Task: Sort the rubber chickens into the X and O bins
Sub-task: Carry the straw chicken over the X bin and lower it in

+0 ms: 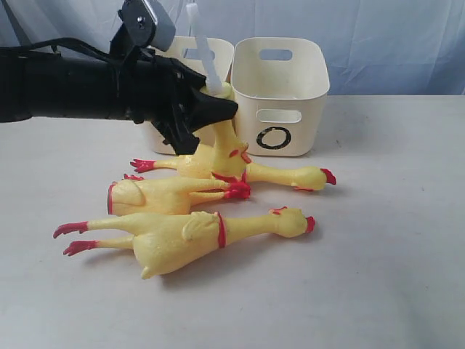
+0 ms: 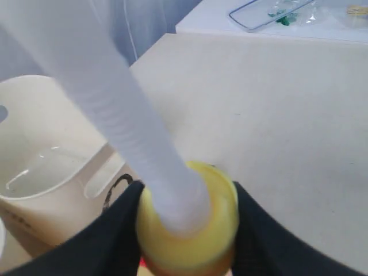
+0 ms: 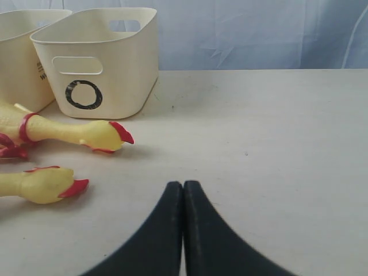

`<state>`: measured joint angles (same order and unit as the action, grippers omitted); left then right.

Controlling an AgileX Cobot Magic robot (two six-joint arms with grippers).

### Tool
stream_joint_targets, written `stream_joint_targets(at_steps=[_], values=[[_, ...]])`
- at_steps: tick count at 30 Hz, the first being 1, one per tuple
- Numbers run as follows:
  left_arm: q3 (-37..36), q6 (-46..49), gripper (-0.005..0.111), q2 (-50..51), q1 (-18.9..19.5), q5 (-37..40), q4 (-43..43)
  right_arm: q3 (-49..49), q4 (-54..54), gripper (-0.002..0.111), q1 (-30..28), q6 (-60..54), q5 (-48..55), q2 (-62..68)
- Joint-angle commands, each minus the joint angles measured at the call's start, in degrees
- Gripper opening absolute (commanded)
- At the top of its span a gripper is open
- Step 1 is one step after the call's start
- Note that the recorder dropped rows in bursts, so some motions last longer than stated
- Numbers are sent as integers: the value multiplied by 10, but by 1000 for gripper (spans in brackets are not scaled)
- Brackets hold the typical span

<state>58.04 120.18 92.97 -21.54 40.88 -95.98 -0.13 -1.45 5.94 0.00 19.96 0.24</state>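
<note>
My left gripper (image 1: 218, 109) is shut on the yellow end of a rubber chicken (image 1: 224, 138), which hangs head down just in front of the bins. In the left wrist view the black fingers (image 2: 123, 230) clamp the round yellow end (image 2: 213, 230), and a white ribbed piece (image 2: 144, 138) sticks out of it. Two more chickens lie on the table, back (image 1: 272, 174) and front, with a headless chicken body between them. The O bin (image 1: 280, 73) stands at the back. A second cream bin (image 1: 218, 51) beside it has its mark hidden by my arm. My right gripper (image 3: 183, 185) is shut and empty, well above bare table.
Two chicken heads (image 3: 106, 135) (image 3: 46, 184) lie ahead of the right gripper, with the O bin (image 3: 98, 63) behind them. A blue cloth backdrop (image 1: 392, 36) closes off the rear. A clear tray (image 2: 270, 11) sits on a far surface.
</note>
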Motion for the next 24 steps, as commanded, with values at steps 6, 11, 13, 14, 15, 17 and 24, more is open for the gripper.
stream_joint_targets(at_steps=[6,11,13,14,15,17,24], values=[[15,17,0,-53,-3,-112,-25,1,2,-1,1,0,-3,-2],[54,17,0,-56,-3,-152,-25,1,2,-1,1,0,-3,-2],[70,17,0,-56,-3,-193,-26,1,2,-1,1,0,-4,-2],[78,17,0,-55,-3,-212,-28,1,2,-1,1,0,-4,-2],[86,17,0,-54,-3,-222,-29,1,2,-1,1,0,-5,-2],[100,17,0,-47,-3,-238,-29,1,2,-1,1,0,-4,-2],[153,17,0,1,-3,-247,-29,1,2,-1,1,0,-4,-2]])
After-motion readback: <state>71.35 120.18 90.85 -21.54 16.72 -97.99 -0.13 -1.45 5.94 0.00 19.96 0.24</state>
